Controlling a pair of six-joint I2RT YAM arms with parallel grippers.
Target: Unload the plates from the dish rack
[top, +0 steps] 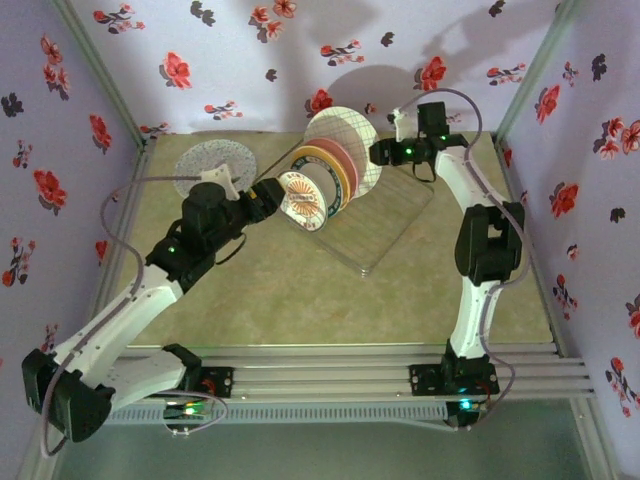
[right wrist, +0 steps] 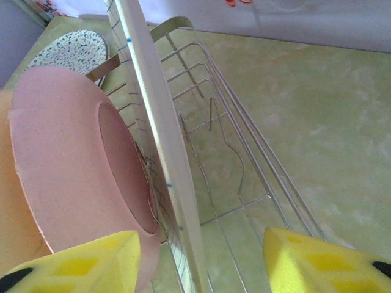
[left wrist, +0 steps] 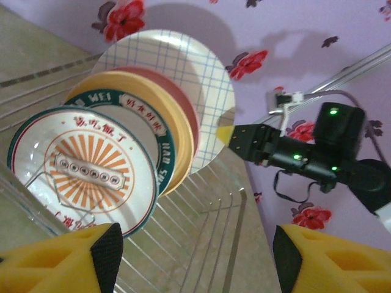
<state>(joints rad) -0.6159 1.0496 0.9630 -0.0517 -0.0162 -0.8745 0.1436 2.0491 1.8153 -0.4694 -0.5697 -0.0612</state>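
Note:
Several plates stand on edge in the metal wire dish rack (top: pixel 390 225): a white grid plate (top: pixel 350 135) at the back, then a pink plate (top: pixel 338 158), an orange-tan plate (top: pixel 322 170), a green-rimmed plate (top: pixel 318 200) and a small sunburst plate (top: pixel 300 195) in front. My right gripper (right wrist: pixel 201 262) is open, and the grid plate's rim (right wrist: pixel 156 134) runs between its yellow fingers, with the pink plate (right wrist: pixel 67 159) beside the left one. My left gripper (left wrist: pixel 198 256) is open over the rack wires (left wrist: pixel 208 226), its left finger close to the sunburst plate (left wrist: pixel 85 174). Nothing is held.
A speckled plate (top: pixel 213 163) lies flat on the table left of the rack. Flowered walls close in the back and both sides. The right arm's gripper (left wrist: pixel 247 139) shows in the left wrist view at the grid plate's edge. Bare tabletop (top: pixel 280 290) lies in front of the rack.

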